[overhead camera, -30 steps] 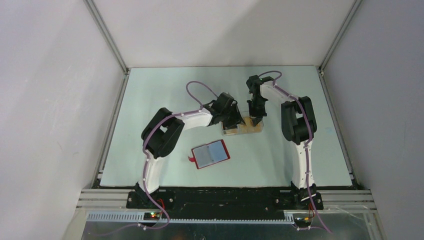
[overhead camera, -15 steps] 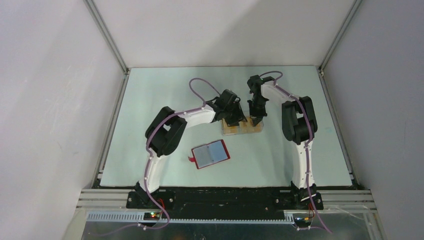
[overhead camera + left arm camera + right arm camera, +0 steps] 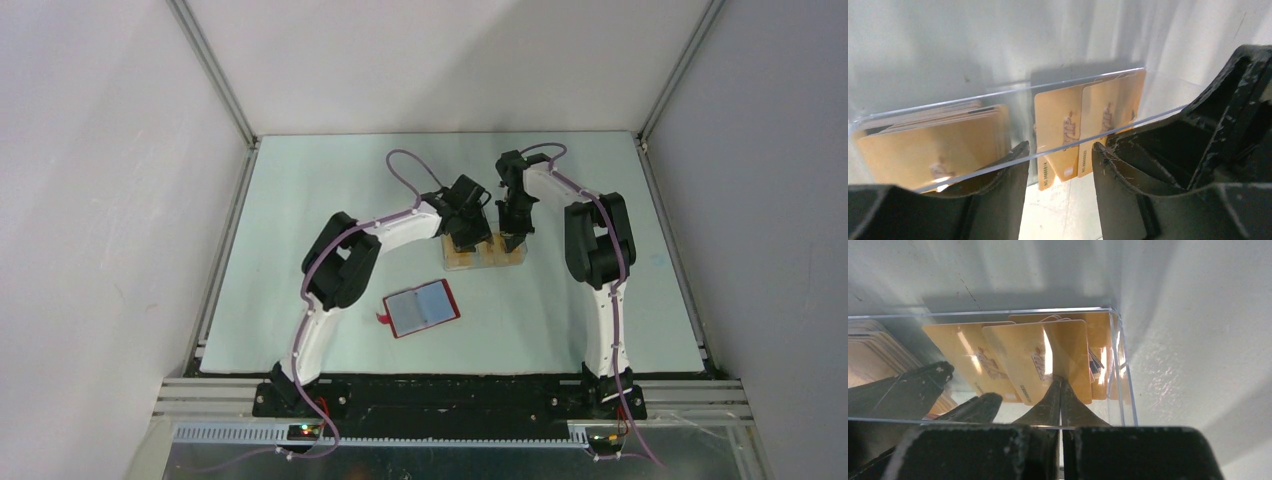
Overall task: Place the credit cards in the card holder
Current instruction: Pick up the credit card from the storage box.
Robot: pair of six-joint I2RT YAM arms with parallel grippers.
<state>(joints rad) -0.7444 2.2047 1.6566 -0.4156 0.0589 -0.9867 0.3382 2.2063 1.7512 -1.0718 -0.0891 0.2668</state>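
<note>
Top external view, biggest first: pale worktop [image 3: 300, 200], with the clear box [image 3: 486, 262] set toward its far middle. Next the left arm [image 3: 335, 275], reaching in from the near-left of the clear box, and the right arm [image 3: 595, 245], bending over from the right of it, both ending directly above it. Then the clear box itself: low, see-through, long side running left to right.

Smaller, the card holder [image 3: 423, 308]: close to the clear box, on its near-left side. Lies flat and opened out, blue-grey inside up, red border all round, small red tab sticking out from the edge turned away from the clear box. Both arms well apart from it.

Smaller again, the left tool [image 3: 468, 236], over the left half of the clear box. Left wrist view: left tool [image 3: 1060, 150] spread, gripping nothing, dark fingers [image 3: 998, 200] low at the near wall of the clear box. Likewise the right tool [image 3: 514, 238], over the right half of the clear box. Right wrist view: right tool [image 3: 1061, 385] pressed together, tips meeting at the lower edge of one of the credit cards [image 3: 1038, 360], near the right end wall of the clear box. That edge is not caught between the tips.

Smallest, the credit cards: tan-orange, all the visible ones inside the clear box. Overlapping, leaning set in its right half, dark print along the lower edges; thicker stack [image 3: 933, 145] in its left half.
</note>
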